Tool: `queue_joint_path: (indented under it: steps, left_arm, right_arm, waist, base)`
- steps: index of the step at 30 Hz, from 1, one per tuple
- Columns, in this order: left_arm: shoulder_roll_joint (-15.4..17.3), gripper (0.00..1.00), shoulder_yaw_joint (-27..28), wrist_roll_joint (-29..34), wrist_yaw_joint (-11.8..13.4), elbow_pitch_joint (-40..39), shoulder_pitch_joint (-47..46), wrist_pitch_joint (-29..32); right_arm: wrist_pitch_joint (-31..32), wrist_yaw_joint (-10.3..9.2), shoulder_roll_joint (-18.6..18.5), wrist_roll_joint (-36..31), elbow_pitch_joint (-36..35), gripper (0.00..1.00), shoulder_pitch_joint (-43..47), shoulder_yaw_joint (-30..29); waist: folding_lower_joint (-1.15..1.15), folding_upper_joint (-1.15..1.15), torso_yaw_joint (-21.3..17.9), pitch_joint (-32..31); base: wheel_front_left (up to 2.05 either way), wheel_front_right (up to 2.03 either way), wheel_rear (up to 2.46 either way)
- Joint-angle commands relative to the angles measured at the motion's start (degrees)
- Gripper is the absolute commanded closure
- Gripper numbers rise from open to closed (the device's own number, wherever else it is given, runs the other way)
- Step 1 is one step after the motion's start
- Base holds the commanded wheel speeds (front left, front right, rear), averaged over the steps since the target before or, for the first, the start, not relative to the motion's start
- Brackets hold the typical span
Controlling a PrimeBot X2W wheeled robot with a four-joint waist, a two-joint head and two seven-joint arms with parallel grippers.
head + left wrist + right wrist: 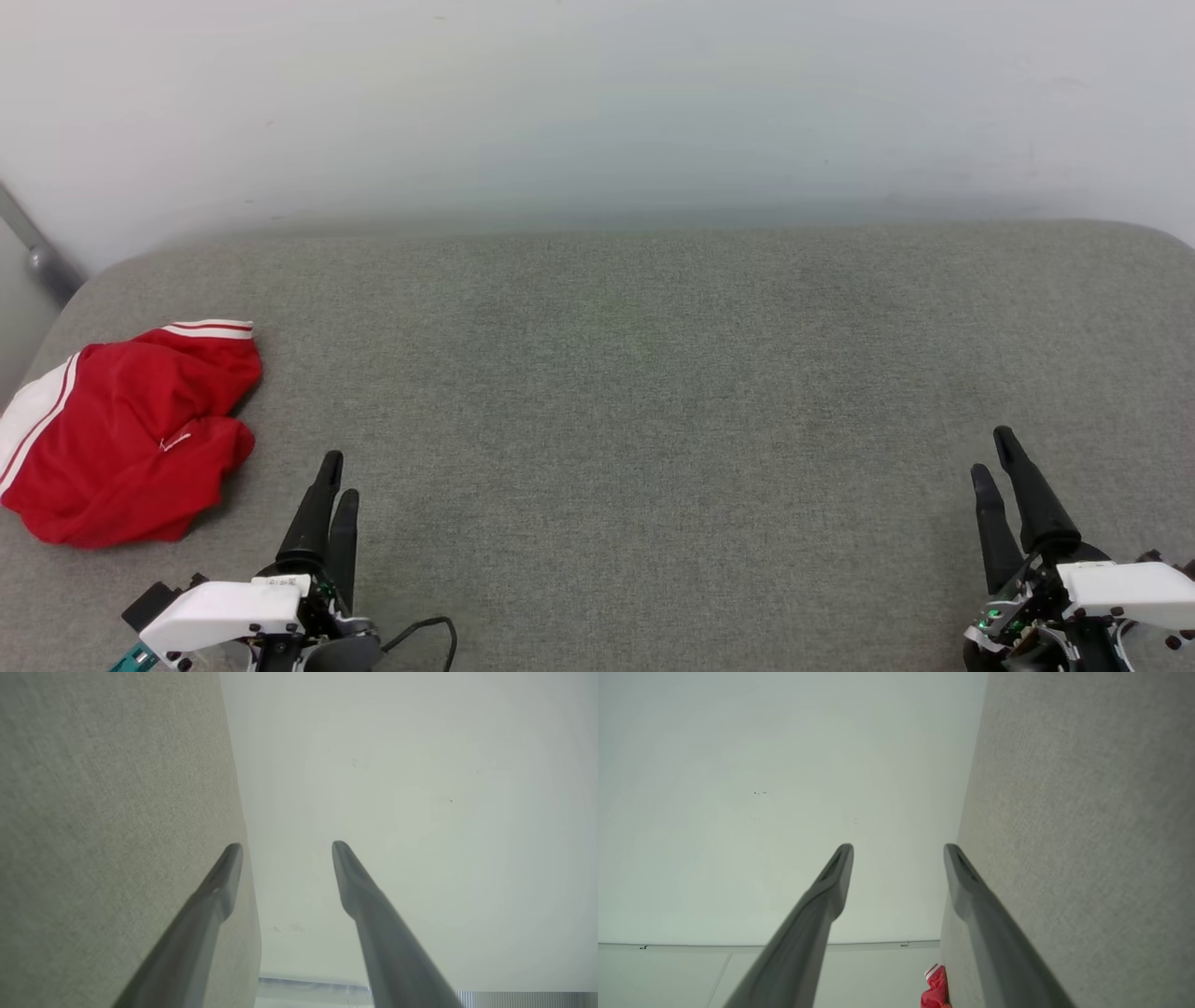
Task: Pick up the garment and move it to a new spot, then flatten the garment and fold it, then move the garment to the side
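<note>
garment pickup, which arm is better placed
Left. The garment lies bunched at the left, close beside the open left gripper; the right gripper, also open, is far across on the right.

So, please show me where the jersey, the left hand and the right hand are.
jersey [131, 439], head view, middle of the red cloth.
left hand [340, 476], head view, between its fingertips.
right hand [991, 451], head view, between its fingertips.
</note>
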Motion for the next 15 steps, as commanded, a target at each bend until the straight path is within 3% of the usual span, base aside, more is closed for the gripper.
queue_joint_path:
  steps: [1, 9, 15]
  left_arm:
    - [0.1, 0.0, -0.9, 0.1, 0.0, -1.5, -1.3, -0.6]
    - [0.1, 0.0, -3.7, 1.9, 0.0, -3.1, -1.5, -2.9]
    - [0.2, 0.0, -4.0, 9.3, 0.0, -3.5, -1.7, -4.4]
  right_arm:
    - [-0.6, 0.01, 0.0, -0.5, -1.6, 0.0, -0.8, 0.5]
    - [-3.0, 0.01, -0.6, -3.6, -3.0, 0.0, -0.5, 2.5]
    - [-4.6, 0.01, -1.0, -10.5, -4.0, 0.0, -0.4, 2.9]
  waist:
    - [0.0, 0.0, 0.0, 0.0]
    - [0.0, 0.0, 0.2, 0.1]
    - [0.0, 0.0, 0.4, 0.2]
  base:
    - [0.0, 0.0, 0.0]
    - [0.0, 0.0, 0.0]
    - [0.0, 0.0, 0.0]
